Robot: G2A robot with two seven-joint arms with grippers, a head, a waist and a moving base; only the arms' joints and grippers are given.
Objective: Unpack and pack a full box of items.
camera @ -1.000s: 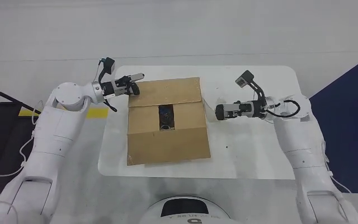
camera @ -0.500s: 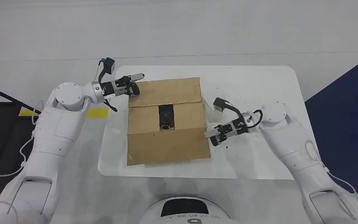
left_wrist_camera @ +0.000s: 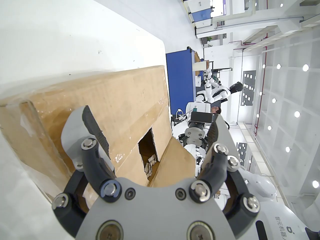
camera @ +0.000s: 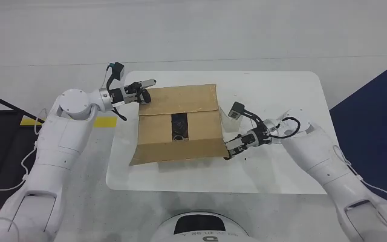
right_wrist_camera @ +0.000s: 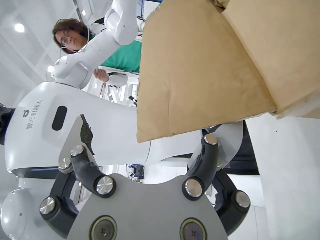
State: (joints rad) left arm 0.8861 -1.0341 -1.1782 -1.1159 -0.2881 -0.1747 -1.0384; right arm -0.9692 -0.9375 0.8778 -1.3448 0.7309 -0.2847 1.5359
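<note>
Cardboard box (camera: 154, 128), brown with clear tape on its edges, sits on the white round-cornered table (camera: 272, 97) between my two arms. My left gripper (camera: 147, 89) hovers at the box's far corner on its own side. Its jaws are spread wide with nothing between them, and the box top lies just ahead of and below its fingertips, apart from them.

My right gripper (camera: 232, 151) is low at the opposite, near corner, jaws likewise wide and holding nothing. The near flap (camera: 175, 152) stands tilted up off the box. Its free corner hangs just ahead of this gripper, in line with the gap between its fingers (right_wrist_camera: 85, 128); I cannot tell whether either finger touches the cardboard. The far flap (camera: 178, 100) lies flat, just beyond the left gripper's fingertips.

Between the two flaps, well beyond both grippers' fingertips, a dark rectangular opening (camera: 179, 126) shows in the box top. Through the left wrist view I see crumpled pale paper (left_wrist_camera: 150, 162) inside it.
</note>
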